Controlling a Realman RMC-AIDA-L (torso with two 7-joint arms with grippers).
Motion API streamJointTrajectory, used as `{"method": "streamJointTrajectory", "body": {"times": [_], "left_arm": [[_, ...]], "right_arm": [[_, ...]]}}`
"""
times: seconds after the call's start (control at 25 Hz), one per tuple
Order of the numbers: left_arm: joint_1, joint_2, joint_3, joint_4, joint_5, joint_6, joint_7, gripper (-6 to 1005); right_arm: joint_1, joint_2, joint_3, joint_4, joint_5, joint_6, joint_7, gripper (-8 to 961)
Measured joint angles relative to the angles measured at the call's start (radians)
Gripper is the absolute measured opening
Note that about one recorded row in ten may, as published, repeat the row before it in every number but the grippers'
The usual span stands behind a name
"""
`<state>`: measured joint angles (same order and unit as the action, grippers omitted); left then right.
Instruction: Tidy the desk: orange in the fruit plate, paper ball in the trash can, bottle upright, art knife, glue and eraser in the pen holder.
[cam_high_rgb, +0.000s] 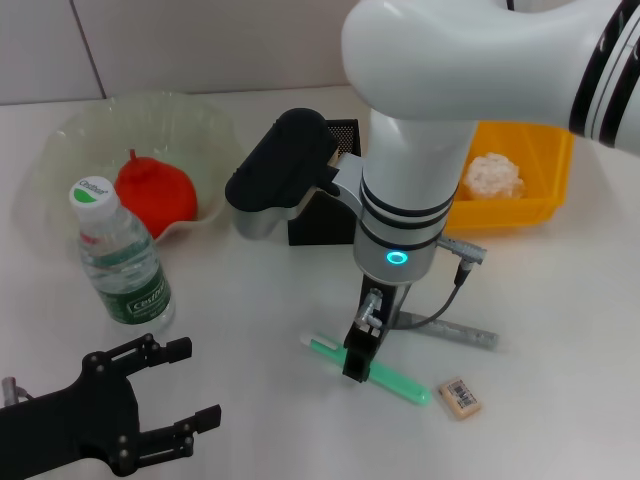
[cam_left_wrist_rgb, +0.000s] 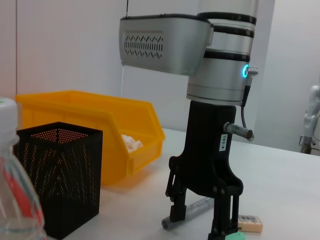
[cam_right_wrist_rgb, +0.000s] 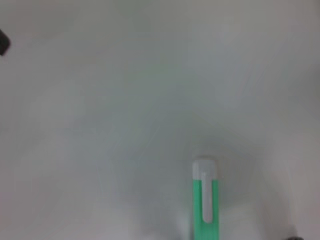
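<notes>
Right gripper (cam_high_rgb: 361, 352) is down over the green knife (cam_high_rgb: 395, 380), near the counter's front edge, right of centre. Fingers (cam_left_wrist_rgb: 176, 212) are part open and straddle the knife about mid-body; I see no squeeze yet, so nothing held. The right wrist view shows the knife's white slider end lying flat on the counter (cam_right_wrist_rgb: 100, 100).

My read on handling: the knife is light, stiff plastic, long and thin, smooth-sided. It may skid or roll under the fingers if they close off-centre. I'd take it across the narrow width near the middle, so it doesn't tip when lifted. It then needs turning near upright to drop into the holder (cam_high_rgb: 325, 215).

Glue (cam_high_rgb: 455, 332) lies just behind the knife, close to the fingers, a grey stick that will roll easily. Eraser (cam_high_rgb: 460, 397) sits just beside the knife's right tip: small, grippy, easy.

Left gripper (cam_high_rgb: 160, 400) is parked at the front left corner, fingers spread, empty.

Orange (cam_high_rgb: 155, 190) is in the plate (cam_high_rgb: 60, 140), paper ball (cam_high_rgb: 493, 175) in the yellow bin (cam_high_rgb: 545, 160), bottle (cam_high_rgb: 120, 255) upright.
</notes>
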<state>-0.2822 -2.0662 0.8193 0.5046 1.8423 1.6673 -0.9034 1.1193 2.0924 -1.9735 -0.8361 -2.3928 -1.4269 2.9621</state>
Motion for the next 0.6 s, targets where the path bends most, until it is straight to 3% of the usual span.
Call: {"method": "streamJointTrajectory", "body": {"times": [0.6], "left_arm": [[-0.005,0.000,-0.002,0.000,0.000,0.000,0.000,802]], "right_arm": [[-0.003,0.000,-0.014,-0.032,0.011,0.005,-0.001,688]]}}
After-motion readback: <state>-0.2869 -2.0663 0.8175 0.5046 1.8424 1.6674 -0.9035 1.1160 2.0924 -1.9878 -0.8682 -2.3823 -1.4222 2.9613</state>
